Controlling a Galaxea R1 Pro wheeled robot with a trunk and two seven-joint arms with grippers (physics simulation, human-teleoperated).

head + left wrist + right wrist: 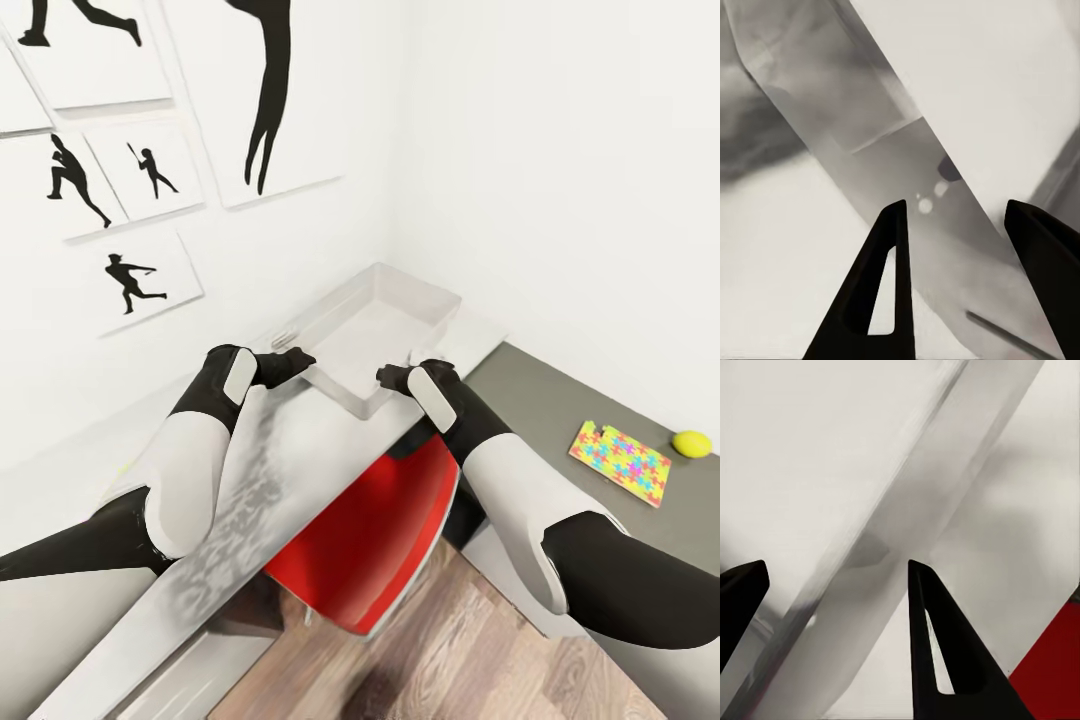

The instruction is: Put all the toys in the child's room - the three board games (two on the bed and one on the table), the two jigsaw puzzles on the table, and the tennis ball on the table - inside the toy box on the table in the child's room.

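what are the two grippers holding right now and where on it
Both straddle the rim of the toy box, the left gripper on its left side, the right gripper on the adjoining right side. Fingers look open around the rim, not clamped.

The head camera looked steeply down from above over both forearms, tilted, so the table (300, 440) ran diagonally from lower left to upper right. The toy box (385, 300) sat just above frame centre, the wall behind it. The left wrist camera sat very close, looking along its fingers (889, 285) at the toy box's rim (907, 172). The right wrist camera was equally near, facing the rim on the adjoining side. All three views shared that toy box.
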